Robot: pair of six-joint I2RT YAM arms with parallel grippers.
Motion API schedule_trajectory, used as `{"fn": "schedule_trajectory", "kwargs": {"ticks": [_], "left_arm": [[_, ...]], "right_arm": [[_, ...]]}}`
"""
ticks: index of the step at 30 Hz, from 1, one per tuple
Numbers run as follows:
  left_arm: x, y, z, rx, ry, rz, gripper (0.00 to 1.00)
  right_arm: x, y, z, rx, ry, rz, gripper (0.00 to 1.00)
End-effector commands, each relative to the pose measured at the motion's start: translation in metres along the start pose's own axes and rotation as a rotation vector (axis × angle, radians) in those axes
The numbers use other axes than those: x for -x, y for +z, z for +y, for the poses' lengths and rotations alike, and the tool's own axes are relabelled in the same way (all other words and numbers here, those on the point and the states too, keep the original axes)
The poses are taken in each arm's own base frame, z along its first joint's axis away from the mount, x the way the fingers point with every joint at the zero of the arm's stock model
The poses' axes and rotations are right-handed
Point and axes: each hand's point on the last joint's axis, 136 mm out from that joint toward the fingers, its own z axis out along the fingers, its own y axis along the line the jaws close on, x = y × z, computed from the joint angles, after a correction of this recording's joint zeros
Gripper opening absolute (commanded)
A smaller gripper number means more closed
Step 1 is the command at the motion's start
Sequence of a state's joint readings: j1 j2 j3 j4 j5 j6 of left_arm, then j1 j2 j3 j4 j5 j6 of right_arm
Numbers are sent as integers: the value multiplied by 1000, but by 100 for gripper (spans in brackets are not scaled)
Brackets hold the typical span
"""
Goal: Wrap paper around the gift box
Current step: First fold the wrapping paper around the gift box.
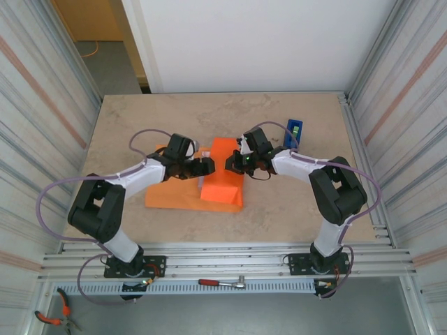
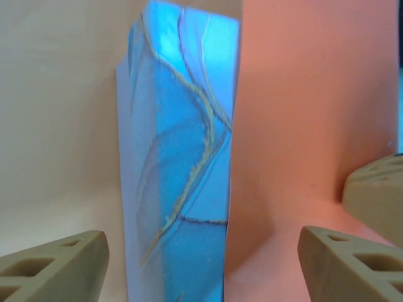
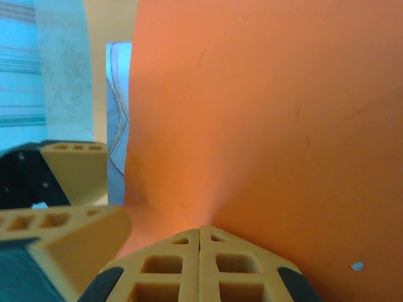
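The gift box (image 2: 179, 163) sits near the middle of the bench (image 1: 279, 209), on the paper (image 1: 167, 194) and largely covered by it. One flap of the orange sheet is drawn up and over the box from the right, while the rest of the sheet lies flat to the left. In the left wrist view the box's marbled, gold-veined face is bare and looks bluish, which is probably the camera's colour cast. The orange flap stands right against that face on one side.

The right gripper (image 3: 200, 229) has its jaws clenched on the flap, and the paper puckers where the tips meet. The left gripper (image 1: 204, 167) has its jaws released and spread wide. Nothing is caught between them, and the bare strip of box lies straight ahead of the gap and close to it.

The coming move seems to turn on that seam. The uncovered side of the box faces the left arm and runs roughly near-to-far across the bench, so the left arm is the nearer one to it, and the right arm holds the flap taut from the other side.

From above the flap hides nearly all of the box, so I cannot tell how squarely the box sits on the sheet. A blue tape dispenser (image 1: 294, 134) stands apart at the far right.
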State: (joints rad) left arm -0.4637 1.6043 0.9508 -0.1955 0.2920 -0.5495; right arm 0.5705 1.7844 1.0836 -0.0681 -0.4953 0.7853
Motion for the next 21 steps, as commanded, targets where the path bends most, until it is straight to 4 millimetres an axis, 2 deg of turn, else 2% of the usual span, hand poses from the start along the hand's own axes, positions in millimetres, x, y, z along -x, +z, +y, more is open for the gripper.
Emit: {"fn": "schedule_trajectory", "kwargs": {"ticks": [1,5,9,21], "left_arm": [[19,-10,-11,-32,10,-16,81],[24,-5,-13,-31,18,-1,83],[21,2,-10,-27,11,21,84],[1,19,-5,1,15,84,85]], "right_arm": [[-10,3,2,8,-34,41,2],[-12,2,2,11,-41,48,2],[-12,3,2,13,-44,50,2],[-13,3,3,16,-45,53,1]]}}
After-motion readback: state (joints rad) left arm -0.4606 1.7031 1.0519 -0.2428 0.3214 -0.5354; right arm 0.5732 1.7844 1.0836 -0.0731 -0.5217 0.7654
